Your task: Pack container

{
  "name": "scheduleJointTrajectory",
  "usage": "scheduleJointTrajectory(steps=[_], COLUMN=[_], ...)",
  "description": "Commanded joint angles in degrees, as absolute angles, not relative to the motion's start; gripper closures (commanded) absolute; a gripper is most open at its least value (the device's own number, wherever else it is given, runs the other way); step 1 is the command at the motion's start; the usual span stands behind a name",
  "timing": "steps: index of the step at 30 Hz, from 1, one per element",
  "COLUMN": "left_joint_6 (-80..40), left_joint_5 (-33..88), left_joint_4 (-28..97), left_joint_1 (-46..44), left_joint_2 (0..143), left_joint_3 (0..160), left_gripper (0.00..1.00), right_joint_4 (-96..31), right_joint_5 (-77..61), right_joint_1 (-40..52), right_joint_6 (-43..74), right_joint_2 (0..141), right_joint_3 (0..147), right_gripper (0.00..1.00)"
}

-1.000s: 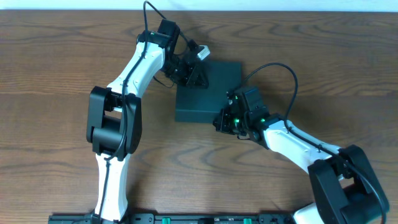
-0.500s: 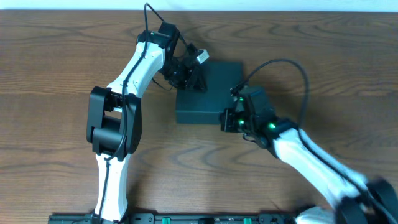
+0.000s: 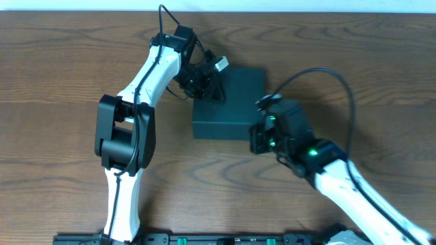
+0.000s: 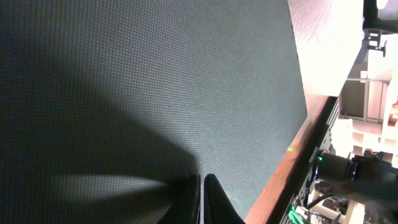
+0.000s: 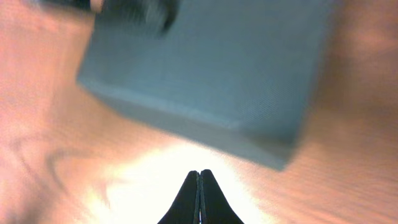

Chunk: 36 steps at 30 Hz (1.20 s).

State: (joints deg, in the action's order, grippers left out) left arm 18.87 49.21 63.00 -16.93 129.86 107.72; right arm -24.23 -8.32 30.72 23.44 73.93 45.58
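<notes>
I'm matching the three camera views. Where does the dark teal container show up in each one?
Overhead: container sits near the picture's centre.
Left wrist: container fills nearly the whole frame, seen close up.
Right wrist: container spans the upper middle, blurred.
Shared landmark: the wooden table under it.

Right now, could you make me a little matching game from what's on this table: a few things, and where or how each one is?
1 container
2 left tool
3 right tool
4 table

a brown wood
b shut, over bare wood beside the container
c dark teal, closed
d shut, over the container's top

Pairs: 1-c, 2-d, 3-b, 4-a
</notes>
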Motion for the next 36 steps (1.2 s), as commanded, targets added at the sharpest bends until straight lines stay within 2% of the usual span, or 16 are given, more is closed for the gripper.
scheduleJointTrajectory(steps=[1,7,19,36], left_joint_6=[17.96,17.93,17.45,17.08], left_joint_5=[42.81,42.83,42.87,42.85], left_joint_4=[62.28,62.13,62.15,62.37], left_joint_1=[-16.95,-16.95,-16.95,-16.95], left_joint_2=[131.31,131.31,131.31,131.31], left_joint_3=[107.35,107.33,107.33,107.33], left_gripper=[0.94,0.94,0.94,0.94], right_joint_4=[-24.27,-20.12,-9.85,-0.93], right_joint_5=[-10.57,-10.15,3.66,16.36], right_joint_1=[33.80,35.40,38.52,41.82], right_joint_6=[20.53,20.53,23.64,30.39], right_joint_2=[79.85,89.01,97.51,97.17], right_joint_3=[45.65,45.65,45.65,45.84], right_gripper=[0.98,0.98,0.98,0.98])
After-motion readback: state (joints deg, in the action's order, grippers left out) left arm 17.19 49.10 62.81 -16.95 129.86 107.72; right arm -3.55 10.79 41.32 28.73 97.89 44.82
